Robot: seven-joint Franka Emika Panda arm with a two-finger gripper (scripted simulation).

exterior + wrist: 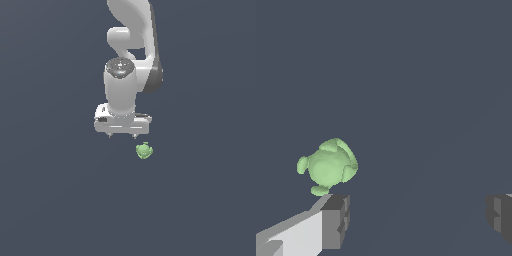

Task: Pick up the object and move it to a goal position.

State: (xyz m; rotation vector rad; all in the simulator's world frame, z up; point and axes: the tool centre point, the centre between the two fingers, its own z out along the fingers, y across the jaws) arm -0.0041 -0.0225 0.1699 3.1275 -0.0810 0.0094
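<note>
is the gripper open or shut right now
Open. In the wrist view the gripper has its two fingertips far apart with nothing between them; the green blob lies beyond one fingertip, ungrasped.

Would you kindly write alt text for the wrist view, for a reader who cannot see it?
A small light-green lumpy blob lies on a plain dark grey surface, just beyond one grey fingertip of the open tool rather than in the gap. The other fingertip shows at the opposite edge, with nothing between them.
</note>
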